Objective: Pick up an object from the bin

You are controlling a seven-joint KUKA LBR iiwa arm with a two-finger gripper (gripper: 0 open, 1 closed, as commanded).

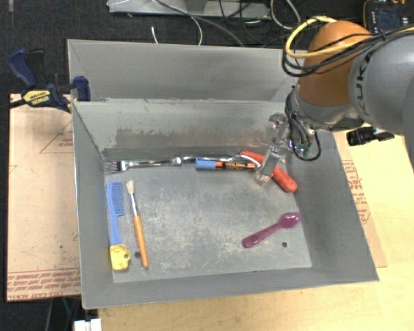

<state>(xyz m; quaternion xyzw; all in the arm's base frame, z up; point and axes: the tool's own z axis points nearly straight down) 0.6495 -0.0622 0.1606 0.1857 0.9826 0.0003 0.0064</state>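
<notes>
The arm (372, 74), cut off by the right edge, hides the middle of the orange-red tool (286, 181).

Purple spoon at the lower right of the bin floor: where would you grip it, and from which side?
Probably mid-handle on the purple spoon, coming straight down with fingers across the handle. It lies flat and diagonal on the bin floor, nothing touches it, and the handle is slimmer than the bowl.

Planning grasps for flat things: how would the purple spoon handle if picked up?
The purple spoon looks like moulded plastic, so probably light and stiff. It lies flat on the bin floor, so its thin handle may slide when nudged rather than lift. Its rounded bowl might let it rock.
</notes>
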